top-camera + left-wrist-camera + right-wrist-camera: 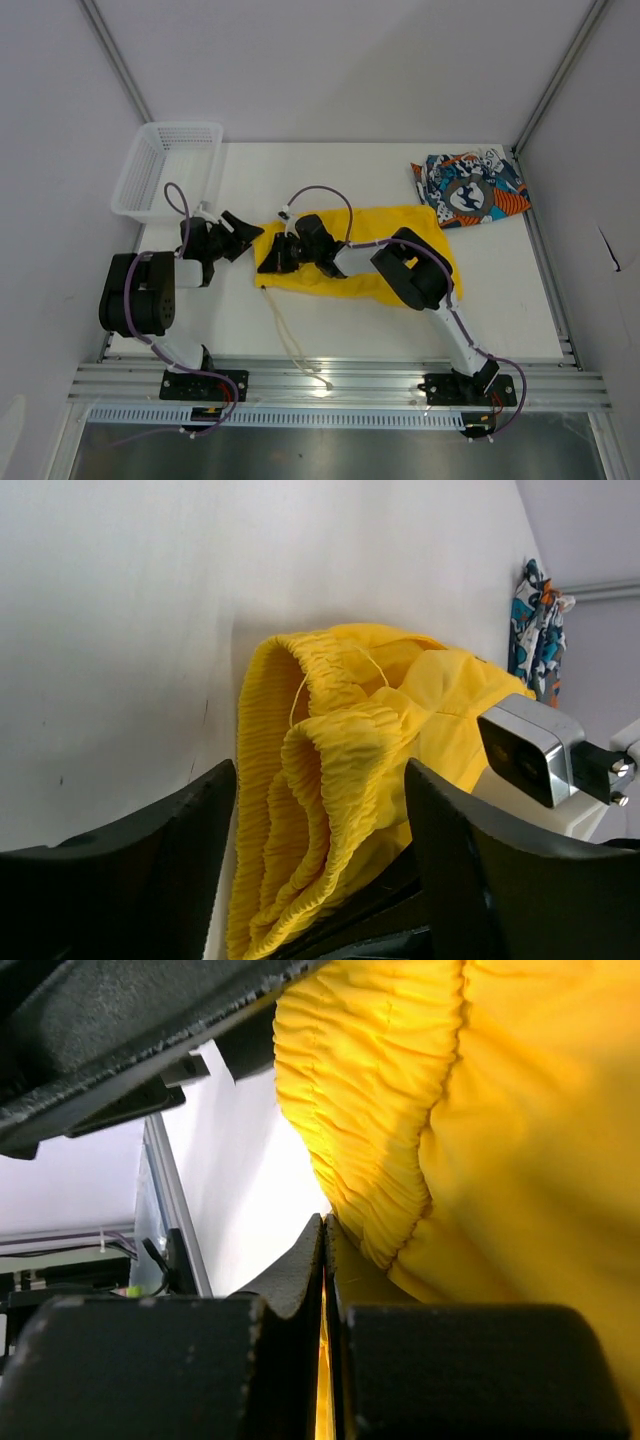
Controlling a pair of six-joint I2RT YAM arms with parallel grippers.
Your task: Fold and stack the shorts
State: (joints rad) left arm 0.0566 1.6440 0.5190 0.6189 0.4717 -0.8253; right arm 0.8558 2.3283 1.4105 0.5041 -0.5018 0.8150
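1. Two pairs of shorts lie on the white table (330, 170). The plain bright yellow cloth shorts (385, 220) sit mid-table with their long axis running left to right. The smaller blue, orange, black and white printed cloth shorts (470, 190) rest right beside them in the far right corner.
2. Both arms meet at the yellow pair's left end, where its gathered elastic waistband (300, 750) lies. The right arm reaches low across the cloth, with its elbow over the right half.
3. The left gripper (245, 238) is the farther one, just left of the waistband. Its fingers are spread, and the band stands ungripped in the gap between them.
4. The right gripper (272, 260) has its fingers pressed together, pinching a thin layer of yellow cloth at the band's near side.
5. A thin white drawstring (285, 335) trails from the waistband toward the near edge.
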